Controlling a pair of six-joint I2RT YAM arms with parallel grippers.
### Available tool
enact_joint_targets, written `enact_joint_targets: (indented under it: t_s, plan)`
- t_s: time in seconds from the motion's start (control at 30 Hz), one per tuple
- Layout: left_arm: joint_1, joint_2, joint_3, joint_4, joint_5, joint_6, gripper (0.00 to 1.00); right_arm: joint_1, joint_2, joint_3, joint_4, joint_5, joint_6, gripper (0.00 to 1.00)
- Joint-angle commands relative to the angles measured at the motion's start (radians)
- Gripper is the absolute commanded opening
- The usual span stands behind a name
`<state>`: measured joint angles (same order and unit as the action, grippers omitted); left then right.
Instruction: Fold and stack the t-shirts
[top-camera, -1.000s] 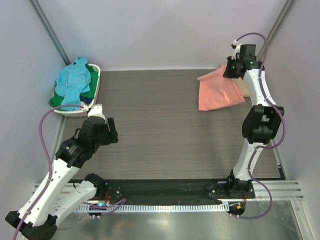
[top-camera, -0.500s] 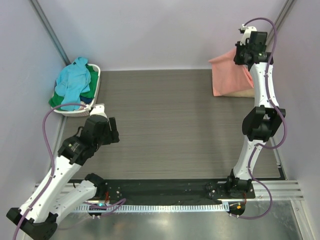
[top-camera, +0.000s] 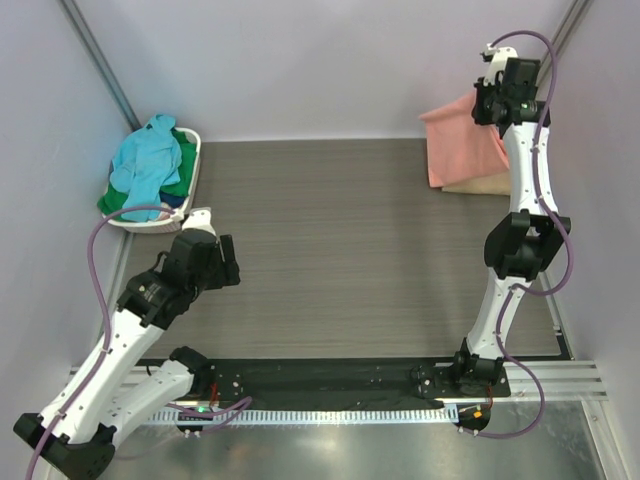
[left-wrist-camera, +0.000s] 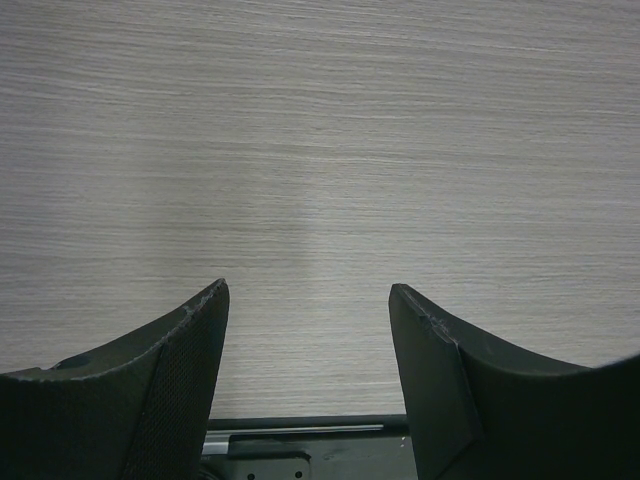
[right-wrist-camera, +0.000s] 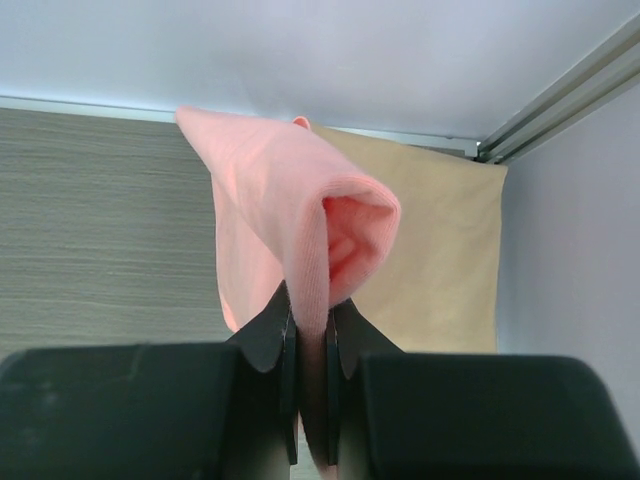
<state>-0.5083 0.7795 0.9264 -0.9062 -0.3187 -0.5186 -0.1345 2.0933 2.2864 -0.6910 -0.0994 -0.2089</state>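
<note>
**A:** What does the right wrist camera give that the overhead one can't?

**B:** The grip itself. The right gripper has its jaws pressed almost together on a fold of the salmon-pink t-shirt, and the cloth curls up in a rolled loop just ahead of the fingers. Behind it, the tan t-shirt lies flat in the far right corner of the table.

**A:** And from above?

**B:** The layout. The pink shirt hangs from the raised right arm, over the tan one. I cannot tell whether its lower edge touches it. At the far left, a light blue t-shirt is heaped over a green t-shirt in the white basket.

**A:** The other arm?

**B:** The left gripper has its jaws spread wide above bare tabletop, holding nothing. The overhead view puts it just in front of the basket.

**A:** What has changed since a second ago?

**B:** Then the pink shirt sat lower and reached further toward the table's middle. Now it is lifted up and back toward the corner. The left arm has hardly shifted.
</note>
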Motion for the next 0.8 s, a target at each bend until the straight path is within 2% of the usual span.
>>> enact_joint_targets:
  t_s: [0.0,0.4,0.5,0.57,0.6,0.63,0.67,0.7,0.77]
  plan:
    - [0.004,0.007,-0.004,0.044,0.009,0.006,0.66,-0.014,0.003,0.077,0.048,0.010,-0.033,0.01]
    - [0.005,0.027,-0.006,0.043,0.012,0.008,0.66,-0.105,0.198,0.146,0.094,-0.025,-0.040,0.01]
    - [0.005,0.029,-0.006,0.046,0.015,0.008,0.66,-0.129,0.266,0.145,0.206,-0.010,-0.009,0.01]
    - [0.005,0.030,-0.006,0.044,0.018,0.008,0.66,-0.152,0.339,0.166,0.348,0.048,0.052,0.07]
    - [0.005,0.029,-0.006,0.046,0.017,0.008,0.66,-0.157,0.370,0.177,0.398,0.081,0.075,0.30]
    - [0.004,0.027,-0.005,0.043,0.017,0.008,0.66,-0.160,0.398,0.186,0.479,0.146,0.100,0.59]
    - [0.005,0.023,-0.004,0.043,0.017,0.008,0.66,-0.159,0.445,0.208,0.505,0.183,0.117,0.82]
    - [0.004,0.011,-0.004,0.046,0.018,0.008,0.66,-0.160,0.451,0.203,0.533,0.231,0.132,0.97]
    - [0.005,-0.003,-0.008,0.047,0.018,0.009,0.66,-0.159,0.436,0.145,0.536,0.291,0.167,1.00]
